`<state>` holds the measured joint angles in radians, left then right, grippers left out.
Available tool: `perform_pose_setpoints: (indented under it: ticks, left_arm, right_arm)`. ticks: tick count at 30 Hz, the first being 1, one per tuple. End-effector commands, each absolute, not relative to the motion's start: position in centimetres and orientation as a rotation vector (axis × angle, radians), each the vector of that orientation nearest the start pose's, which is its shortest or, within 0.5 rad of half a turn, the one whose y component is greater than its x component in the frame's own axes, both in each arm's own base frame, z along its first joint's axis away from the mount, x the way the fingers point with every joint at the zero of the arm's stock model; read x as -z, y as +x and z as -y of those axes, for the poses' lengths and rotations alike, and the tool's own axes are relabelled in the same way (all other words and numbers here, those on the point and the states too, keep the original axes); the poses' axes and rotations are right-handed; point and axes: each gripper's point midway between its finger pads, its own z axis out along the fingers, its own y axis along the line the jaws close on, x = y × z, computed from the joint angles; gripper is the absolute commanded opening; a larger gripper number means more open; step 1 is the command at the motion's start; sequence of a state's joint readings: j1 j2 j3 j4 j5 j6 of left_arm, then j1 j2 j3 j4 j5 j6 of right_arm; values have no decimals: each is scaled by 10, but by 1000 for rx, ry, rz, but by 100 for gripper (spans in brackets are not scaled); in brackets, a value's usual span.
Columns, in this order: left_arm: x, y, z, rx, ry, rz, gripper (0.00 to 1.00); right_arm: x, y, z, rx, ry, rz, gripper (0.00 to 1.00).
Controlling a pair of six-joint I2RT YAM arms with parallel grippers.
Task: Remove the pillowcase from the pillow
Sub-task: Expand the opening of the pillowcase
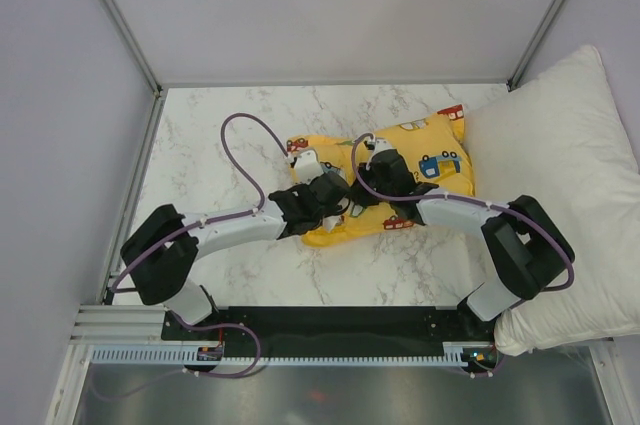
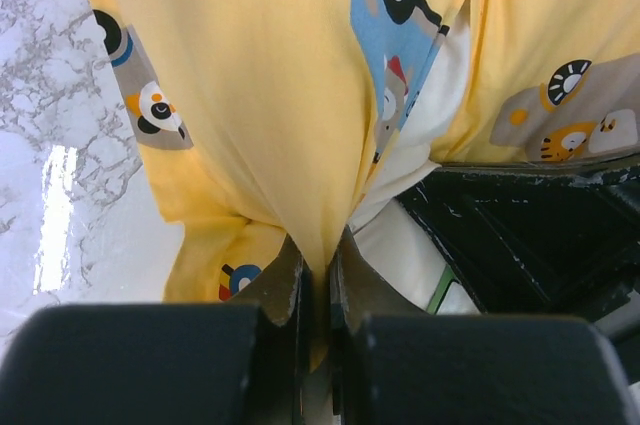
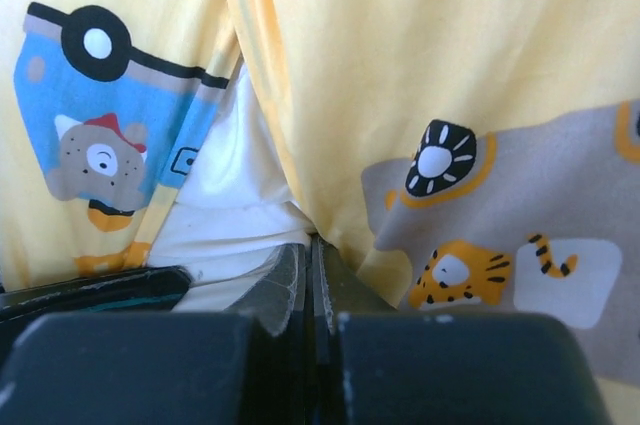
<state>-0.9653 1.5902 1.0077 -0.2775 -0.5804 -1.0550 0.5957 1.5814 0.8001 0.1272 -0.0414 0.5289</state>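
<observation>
step: both grips set at case mouth | left end effector: pinched closed on pillowcase fold | right end effector: clamped on facing hem | pillow: inside case, mid-right of table | next: likely spread hems, peel case off

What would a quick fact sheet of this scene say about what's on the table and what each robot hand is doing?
surface: marble table
main item: yellow pillowcase printed with cartoon vehicles, lying mid-table
inside it: cream pillow, showing through the case's opening
left hand: shut, pinching a fold of the pillowcase
right hand: shut on the pillowcase beside the opening
nearby: large white pillow at the table's right side
progress: case not yet off
</observation>
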Motion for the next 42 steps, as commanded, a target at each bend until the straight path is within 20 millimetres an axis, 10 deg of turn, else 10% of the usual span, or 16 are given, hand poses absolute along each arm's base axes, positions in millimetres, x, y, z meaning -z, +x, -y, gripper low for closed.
perform_pose_setpoints:
  ticks: [1, 25, 34, 42]
  left_arm:
    - [-103, 251, 246, 207, -309, -2323, 2]
    - [-93, 239, 194, 166, -364, -2310, 2]
    - [-136, 273, 269, 359, -254, -2242, 2]
    - [-128, 289, 320, 517, -258, -2250, 66]
  right_arm:
    - [-9, 358, -99, 116, 169, -2368, 0]
    - [1, 365, -89, 134, 209, -2410, 0]
    - [-13, 356, -130, -62, 109, -2374, 0]
    - [-44, 328, -194, -257, 36, -2296, 0]
